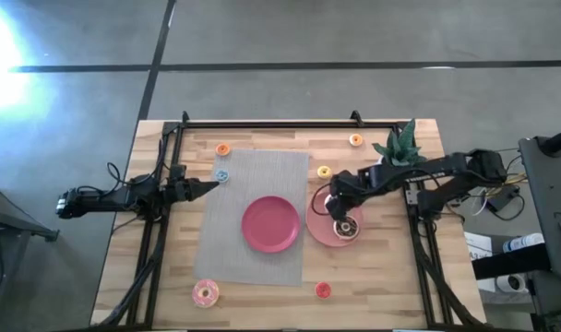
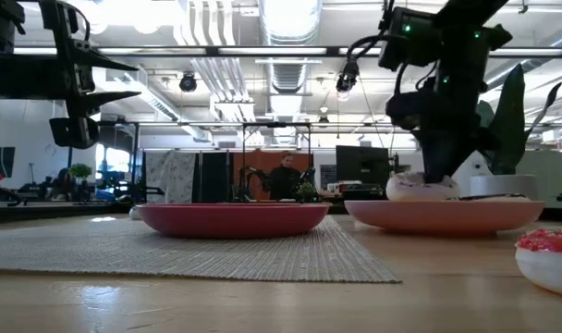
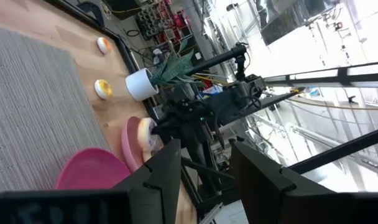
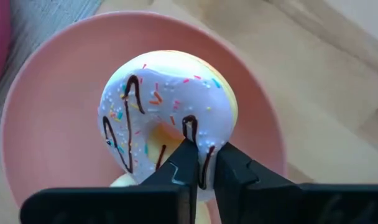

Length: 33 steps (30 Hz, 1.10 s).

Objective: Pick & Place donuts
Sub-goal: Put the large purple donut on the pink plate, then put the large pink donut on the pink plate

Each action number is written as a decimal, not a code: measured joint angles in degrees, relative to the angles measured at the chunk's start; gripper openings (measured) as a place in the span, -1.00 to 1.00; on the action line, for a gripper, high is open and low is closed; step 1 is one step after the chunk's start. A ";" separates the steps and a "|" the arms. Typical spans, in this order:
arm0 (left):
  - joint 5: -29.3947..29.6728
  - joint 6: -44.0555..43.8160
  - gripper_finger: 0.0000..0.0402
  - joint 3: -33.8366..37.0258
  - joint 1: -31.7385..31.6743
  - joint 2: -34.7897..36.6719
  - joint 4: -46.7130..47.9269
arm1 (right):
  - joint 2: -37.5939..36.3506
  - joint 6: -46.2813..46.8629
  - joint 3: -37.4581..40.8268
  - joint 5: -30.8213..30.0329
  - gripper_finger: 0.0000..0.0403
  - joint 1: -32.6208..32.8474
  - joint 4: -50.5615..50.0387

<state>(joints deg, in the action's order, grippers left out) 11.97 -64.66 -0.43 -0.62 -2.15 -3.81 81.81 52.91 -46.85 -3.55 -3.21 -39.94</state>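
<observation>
1. Two robot arms work the table, the left gripper [image 1: 209, 187] and the right gripper [image 1: 339, 219].
2. Two round plates: a deep pink plate [image 1: 269, 223] on the one grey mat [image 1: 262, 175], and a paler plate [image 1: 319, 227] beside it.
3. Eight toy donuts show from above: three large, a frosted donut [image 4: 170, 106], a chocolate donut and a pink donut [image 1: 205, 293], plus five tiny ones.
4. One potted plant [image 1: 399, 148].

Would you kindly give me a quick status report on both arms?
Right gripper shut on frosted donut, over the pale pink plate. Left gripper open, waiting at mat's edge. Nothing obstructing.
</observation>
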 joint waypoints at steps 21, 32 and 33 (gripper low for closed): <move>2.70 -0.07 -0.42 0.00 0.00 0.00 0.00 | -1.25 -6.36 -0.06 -3.33 0.02 -0.58 -0.05; 2.50 -0.99 -0.43 -1.28 0.25 -0.28 2.07 | -2.97 -18.60 -4.09 -7.72 0.07 2.78 -3.56; 2.16 -0.96 -0.45 -2.62 0.45 -0.84 3.63 | -3.00 -18.99 -4.69 -8.34 0.07 3.31 -3.58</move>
<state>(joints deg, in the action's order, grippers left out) 14.13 -65.63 -3.05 -0.17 -2.99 -0.18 78.81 33.93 -51.53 -11.89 0.10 -43.52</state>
